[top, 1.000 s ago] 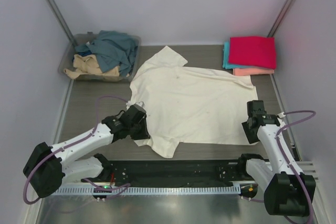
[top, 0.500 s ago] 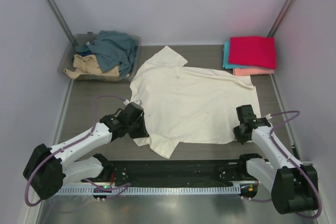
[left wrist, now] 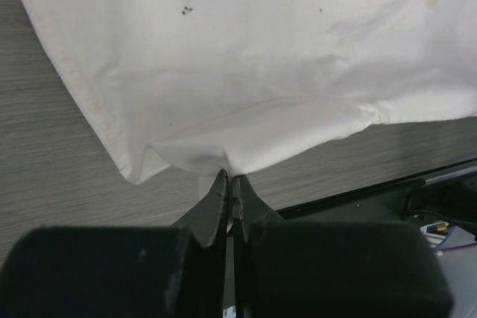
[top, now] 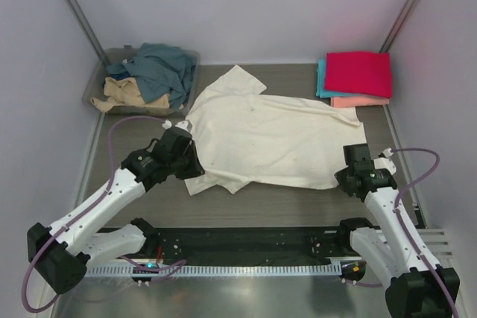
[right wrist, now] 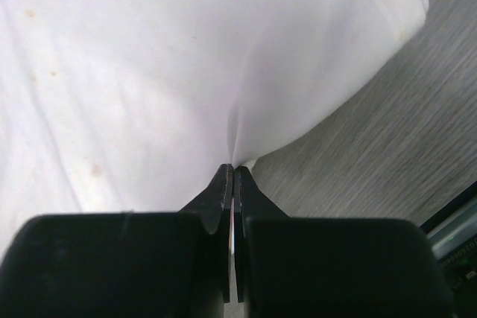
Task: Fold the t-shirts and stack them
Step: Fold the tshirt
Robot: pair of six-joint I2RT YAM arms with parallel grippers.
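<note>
A large cream t-shirt (top: 276, 139) lies spread across the middle of the table, its near-left sleeve folded in under the body. My left gripper (top: 192, 160) is shut on its near-left edge; the left wrist view shows the cloth (left wrist: 246, 72) pinched at the fingertips (left wrist: 231, 180). My right gripper (top: 350, 175) is shut on the shirt's near-right hem, and the right wrist view shows the white cloth (right wrist: 186, 65) pulled into a crease between the fingers (right wrist: 233, 173). Folded magenta-red (top: 358, 72), teal (top: 321, 78) and salmon-pink (top: 359, 101) t-shirts form a stack at the back right.
A clear plastic bin (top: 97, 87) at the back left holds crumpled slate-blue (top: 160, 71) and tan (top: 127, 93) shirts. White walls close in the left and right sides. A black rail (top: 246, 242) runs along the near edge between the arm bases.
The right gripper has closed on the near-right hem. The left gripper has carried the near-left edge up and away from the front, folding the sleeve under.
</note>
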